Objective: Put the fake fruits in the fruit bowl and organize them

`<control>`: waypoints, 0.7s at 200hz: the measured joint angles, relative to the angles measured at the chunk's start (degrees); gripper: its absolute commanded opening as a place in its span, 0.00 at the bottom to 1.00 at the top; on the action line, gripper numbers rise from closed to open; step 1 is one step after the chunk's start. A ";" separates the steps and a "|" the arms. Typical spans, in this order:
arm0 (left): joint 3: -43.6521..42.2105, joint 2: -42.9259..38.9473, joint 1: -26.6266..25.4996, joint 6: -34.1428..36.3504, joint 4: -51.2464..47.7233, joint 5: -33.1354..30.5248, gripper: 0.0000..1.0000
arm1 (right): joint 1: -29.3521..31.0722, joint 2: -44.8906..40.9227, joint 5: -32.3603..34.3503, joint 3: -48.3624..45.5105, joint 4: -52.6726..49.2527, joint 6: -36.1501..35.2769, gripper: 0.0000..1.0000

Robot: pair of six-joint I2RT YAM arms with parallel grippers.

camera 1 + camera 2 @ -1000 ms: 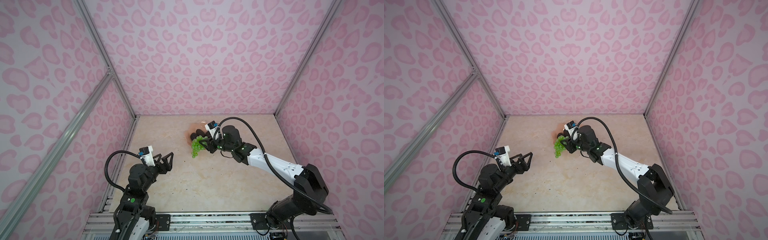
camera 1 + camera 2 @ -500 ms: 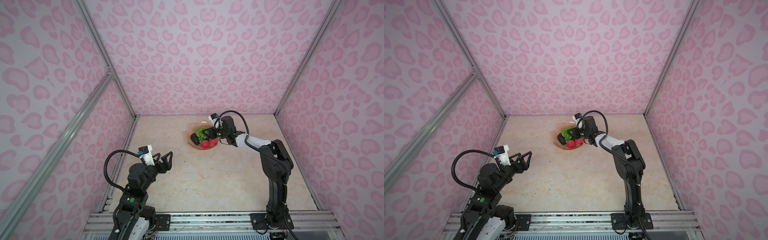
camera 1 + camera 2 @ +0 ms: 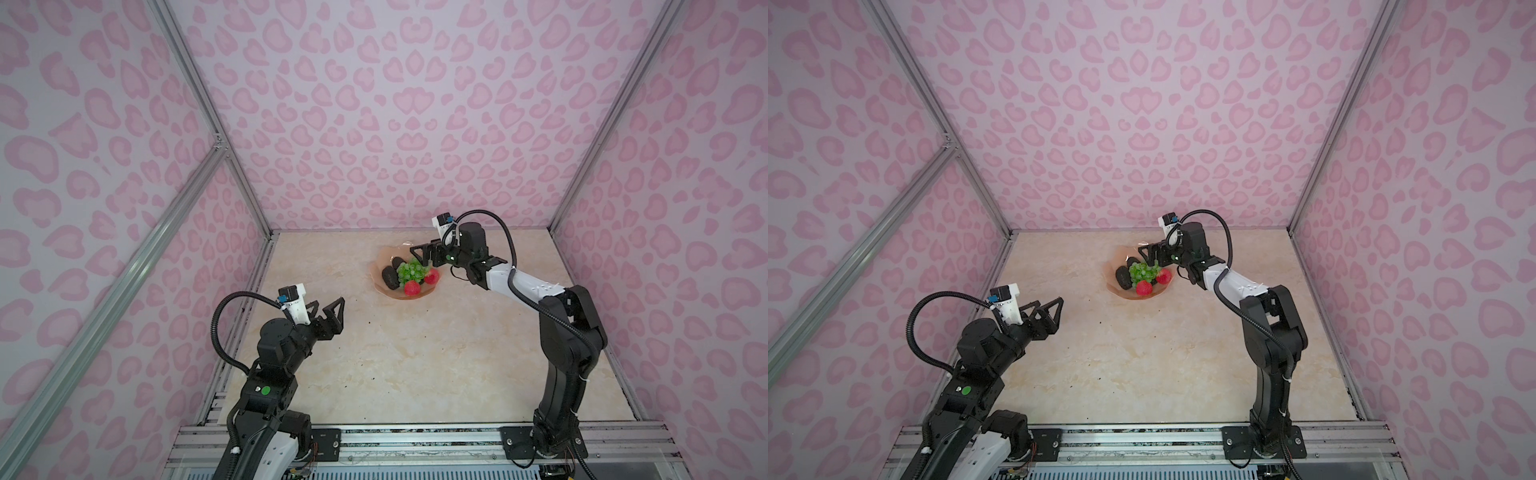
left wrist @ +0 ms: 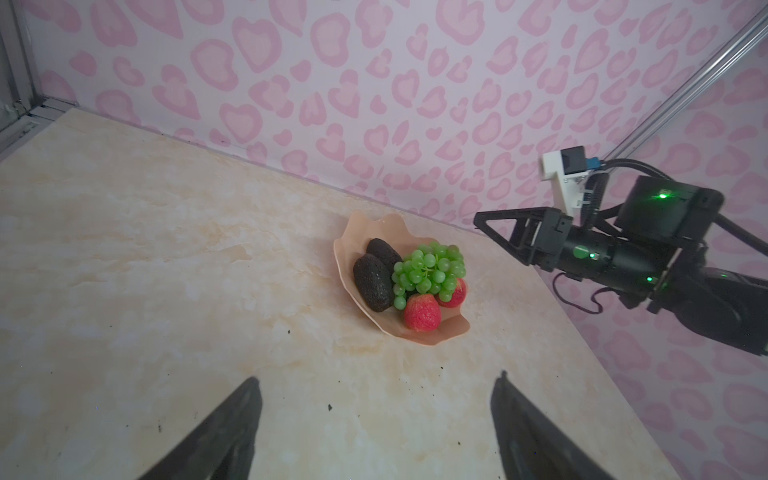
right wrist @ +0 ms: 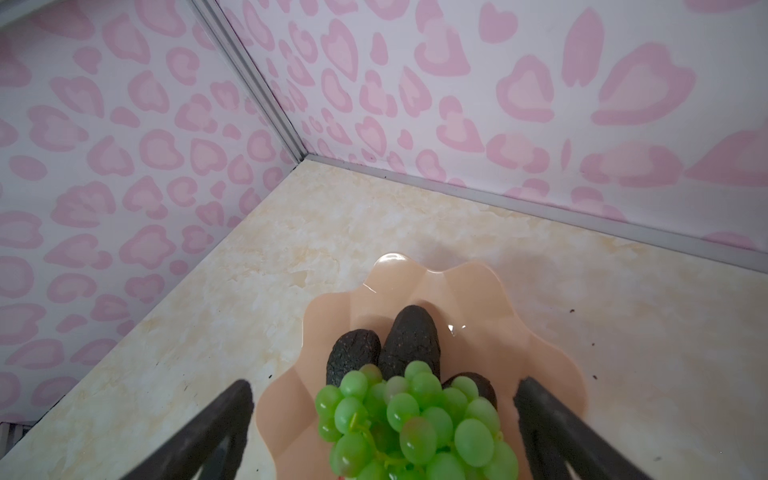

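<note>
Bright-green grapes (image 4: 429, 270) glowed beside two red apples (image 4: 422, 312) and black-brown avocados (image 4: 372, 282), all on a peach-pink bowl (image 4: 432, 332). Cream marbled tabletop (image 4: 166, 257); lilac walls (image 3: 374, 104) wore pink heart-like blotches.

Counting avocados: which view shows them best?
Right wrist: all three avocados show, one half under the grapes. Left wrist shows two; both top views show two, small.

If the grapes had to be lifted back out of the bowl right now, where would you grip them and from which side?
Probably from above, jaws closing across the top of the grapes. The bunch sits heaped on the other fruit in the bowl, with avocados pressed against one side and apples against another, so side access looks blocked.
</note>
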 measured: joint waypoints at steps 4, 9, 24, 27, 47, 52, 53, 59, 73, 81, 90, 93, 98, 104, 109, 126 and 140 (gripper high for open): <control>0.00 0.48 0.00 0.39 0.28 -0.59 0.88 | -0.02 -1.16 0.28 -1.03 0.20 -0.02 0.98; 0.00 1.09 0.00 1.11 0.61 -1.53 0.89 | -0.07 -2.99 1.18 -2.73 0.57 -0.15 0.98; -1.29 3.23 0.02 3.13 3.74 -6.88 0.91 | 0.07 -9.92 4.35 -9.66 1.31 -0.13 0.98; -1.84 3.61 0.02 3.41 4.70 -8.13 0.91 | 0.09 -11.50 5.46 -11.34 1.70 -0.28 0.98; -7.10 7.45 0.02 6.69 11.54 -16.09 0.92 | 0.17 -23.21 12.90 -22.84 2.16 -0.46 0.98; -8.22 8.74 0.07 7.80 12.81 -17.57 0.92 | 0.20 -25.92 14.95 -25.31 2.12 -0.79 0.98; -8.37 8.92 0.07 7.98 13.00 -17.79 0.92 | 0.20 -26.67 15.61 -26.01 2.16 -0.98 0.98; -9.75 10.27 0.07 9.42 14.67 -19.58 0.92 | 0.37 -29.70 18.29 -28.65 1.88 -1.75 0.98; -12.61 13.05 0.28 12.39 20.46 -22.64 0.93 | 0.33 -36.48 26.27 -34.60 0.57 -3.78 0.98; -14.56 14.95 0.68 14.03 25.11 -23.56 0.93 | -0.07 -39.39 31.19 -37.79 0.63 -4.74 0.98; -16.46 17.62 1.57 15.63 29.94 -24.24 0.94 | -1.05 -41.79 36.06 -40.92 0.39 -4.92 0.98; -16.90 18.73 1.97 16.11 31.30 -24.35 0.95 | -1.60 -42.51 37.83 -42.03 0.20 -4.90 0.98; -17.40 20.68 2.69 16.76 33.46 -24.44 0.96 | -2.38 -43.25 40.13 -43.45 0.11 -4.90 0.98; -17.79 23.17 3.74 17.53 36.06 -24.41 0.96 | -3.45 -43.93 42.58 -45.20 0.09 -4.87 0.98; -18.03 25.07 4.61 17.81 38.34 -24.39 0.97 | -4.37 -44.24 44.28 -46.60 0.35 -4.83 0.98; -18.03 32.72 7.63 17.84 45.94 -23.52 1.00 | -6.64 -43.28 49.20 -52.11 4.83 -5.35 1.00; -16.15 37.27 8.39 18.16 47.17 -22.53 0.98 | -8.33 -41.70 50.18 -55.80 8.63 -6.86 1.00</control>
